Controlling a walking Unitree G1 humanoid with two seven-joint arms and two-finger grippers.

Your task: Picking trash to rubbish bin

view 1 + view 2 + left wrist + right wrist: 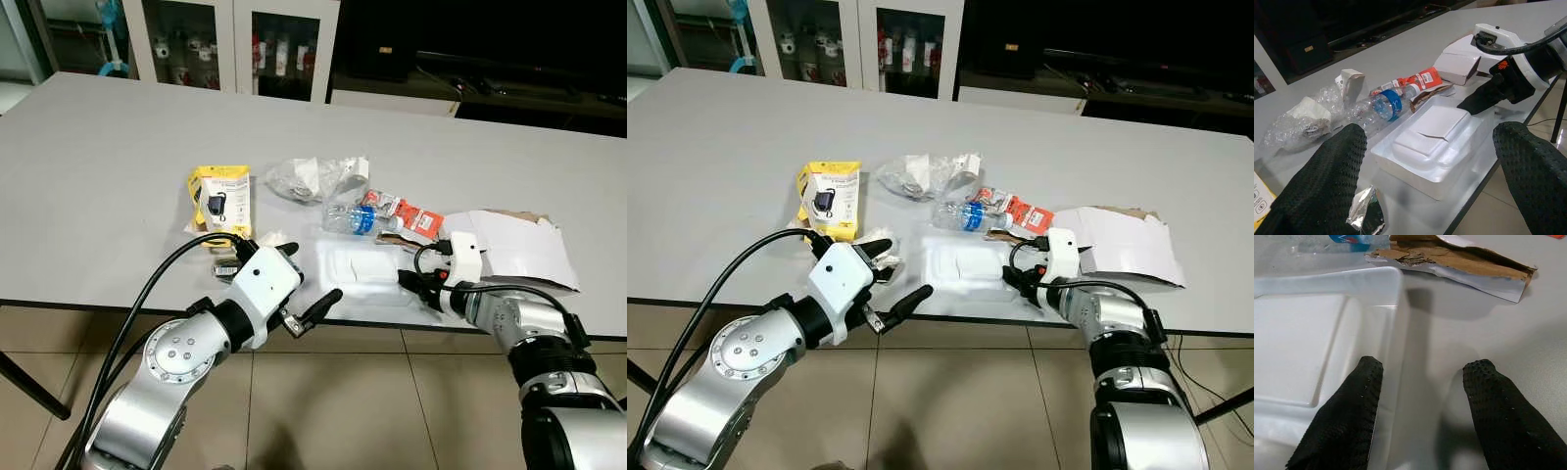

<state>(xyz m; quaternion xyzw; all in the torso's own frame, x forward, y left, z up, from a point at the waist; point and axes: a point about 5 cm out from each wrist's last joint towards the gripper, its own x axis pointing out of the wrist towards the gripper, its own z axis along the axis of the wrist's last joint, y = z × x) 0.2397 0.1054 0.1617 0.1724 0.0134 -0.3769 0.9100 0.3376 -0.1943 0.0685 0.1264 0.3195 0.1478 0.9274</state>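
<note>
The left gripper (pixel 312 302) hangs at the near edge of the worktop (pixel 98 157), its two black fingers spread apart and holding nothing. Just behind it and a little to its left lie a yellow package (pixel 222 199) and a small crumpled foil scrap (pixel 1365 210), which is almost under the finger on that side. Straight ahead of this gripper, and to its right, lies the white foam tray (pixel 361 267), flat on the worktop close to the near edge. I judge the tray to be very light, a little stiff but easy to crack or dent, so a soft pinch on its raised rim looks better than a squeeze on the middle. Beyond the tray are a crushed clear plastic bottle (pixel 351 219) with a blue label, a bundle of clear plastic wrap (pixel 309 178) and a red and white wrapper (pixel 407 212). The right gripper (pixel 419 285) is at the right edge of the tray, fingers parted and empty; in the right wrist view one finger (pixel 1347 416) touches or nearly touches the tray wall, the other rests over bare worktop. To the right of this gripper lies a torn white cardboard box (pixel 514 245), light and stiff. No rubbish bin can be seen.
</note>
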